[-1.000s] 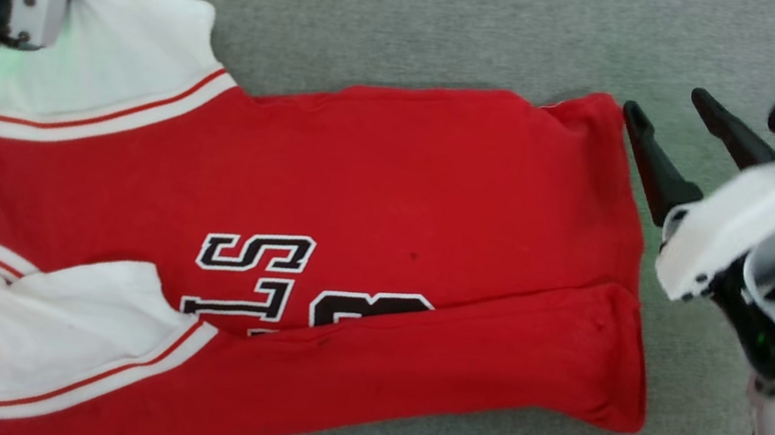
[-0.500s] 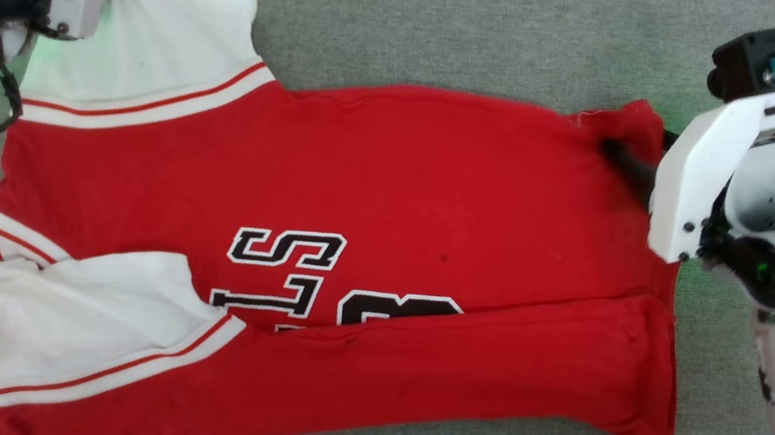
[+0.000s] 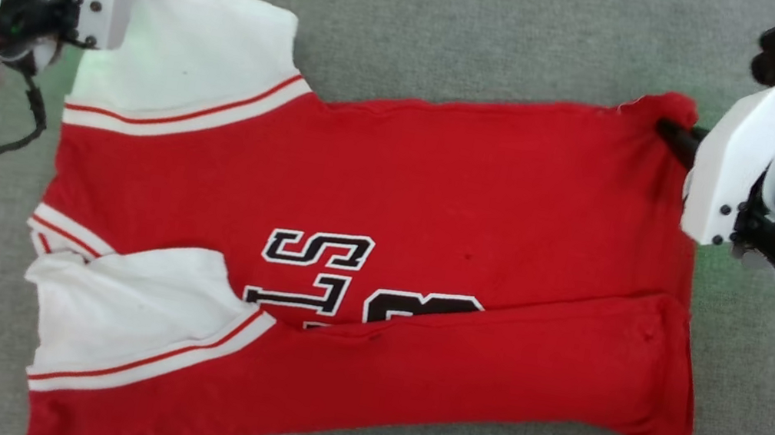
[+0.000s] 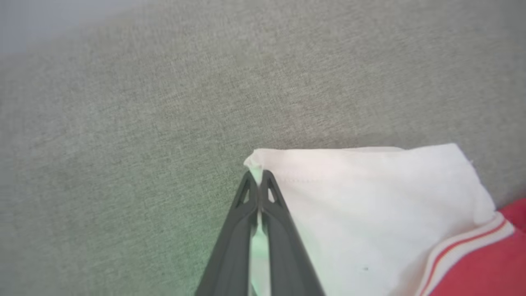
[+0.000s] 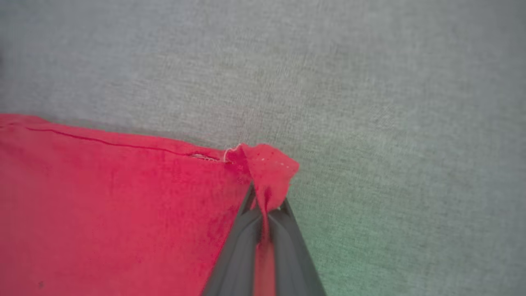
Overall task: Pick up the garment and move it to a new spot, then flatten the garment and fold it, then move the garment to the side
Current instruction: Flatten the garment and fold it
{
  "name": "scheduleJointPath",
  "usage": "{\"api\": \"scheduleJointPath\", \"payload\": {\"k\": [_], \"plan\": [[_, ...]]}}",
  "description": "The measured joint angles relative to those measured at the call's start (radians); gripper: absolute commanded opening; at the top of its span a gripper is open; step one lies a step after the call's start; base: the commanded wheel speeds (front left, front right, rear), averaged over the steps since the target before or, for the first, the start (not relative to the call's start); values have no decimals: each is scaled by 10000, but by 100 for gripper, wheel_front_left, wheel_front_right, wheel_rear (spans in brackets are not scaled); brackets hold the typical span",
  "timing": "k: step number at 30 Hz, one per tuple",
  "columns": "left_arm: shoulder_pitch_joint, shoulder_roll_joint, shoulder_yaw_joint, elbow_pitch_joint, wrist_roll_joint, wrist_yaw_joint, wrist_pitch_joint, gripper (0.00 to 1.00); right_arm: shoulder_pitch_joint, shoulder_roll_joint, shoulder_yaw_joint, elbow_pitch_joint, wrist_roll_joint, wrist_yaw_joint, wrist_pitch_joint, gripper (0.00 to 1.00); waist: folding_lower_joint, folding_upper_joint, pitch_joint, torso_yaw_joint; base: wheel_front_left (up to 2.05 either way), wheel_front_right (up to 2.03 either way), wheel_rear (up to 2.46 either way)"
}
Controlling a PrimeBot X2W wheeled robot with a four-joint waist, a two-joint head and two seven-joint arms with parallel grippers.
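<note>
Far left first: the left gripper [image 4: 259, 181] is clenched on the outer corner of the far white sleeve [image 3: 187, 61], with a sliver of white cloth pinched between its dark fingers [image 4: 242, 213]. The garment [image 3: 436, 202], a red jersey T-shirt, is laid sideways on the grey woven surface [image 3: 466, 12], neck end to the left and hem to the right. The near long side is already folded over the front, so the black characters [image 3: 320, 250] are partly covered, and the near sleeve [image 3: 124, 308] is folded in over the front too. At the far right, the hem corner is nipped by the right gripper [image 5: 265, 201], with red fabric bunched between its closed fingers [image 5: 287, 230] and peaked up a little.

Handling-wise, it's judged to be light, soft and totally limp. A sag in the middle should be expected if it's raised, and the fold already made could be shaken loose. The stitched hem and sleeve edges are probably the best spots to be gripped, since more bite is offered there. Only small pinches are held, so slipping can't be ruled out.
</note>
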Motion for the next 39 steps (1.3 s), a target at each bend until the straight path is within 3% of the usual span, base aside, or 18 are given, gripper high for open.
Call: {"api": "scheduleJointPath", "payload": {"k": [5, 17, 22, 31, 35, 39], "plan": [[-9, 190, -79, -775, -268, -6, -238, 0, 213, -313, -33, -261, -46, 0, -410, 0, 0, 0, -381, 238, 0, 0, 0], [719, 1346, -445, -3241, -671, 151, 146, 0, 1912, -1503, 35, -1908, 345, 0, -571, 0, 0, 0, -1567, 811, 0, 0, 0], [1502, 2192, -533, -5239, -779, 1018, 516, 0, 2973, -1954, -174, -2685, 560, 0, -395, 0, 0, 0, -1984, 1037, 0, 0, 0], [3545, 4180, -721, -9785, -1423, 3340, 1103, 0, 4792, -2234, -895, -3342, 813, 0, -125, 0, 0, 0, -2376, 1283, 0, 0, 0], [4466, 4589, -926, -11095, -1743, 4088, 993, 0, 5386, -2171, -1106, -3256, 807, 0, -75, 0, 0, 0, -2356, 1284, 0, 0, 0], [5275, 4671, -1164, -11309, -2048, 4393, 809, 0, 5750, -1975, -1095, -2978, 809, 0, -100, 0, 0, 0, -2337, 1274, 0, 0, 0]]}}
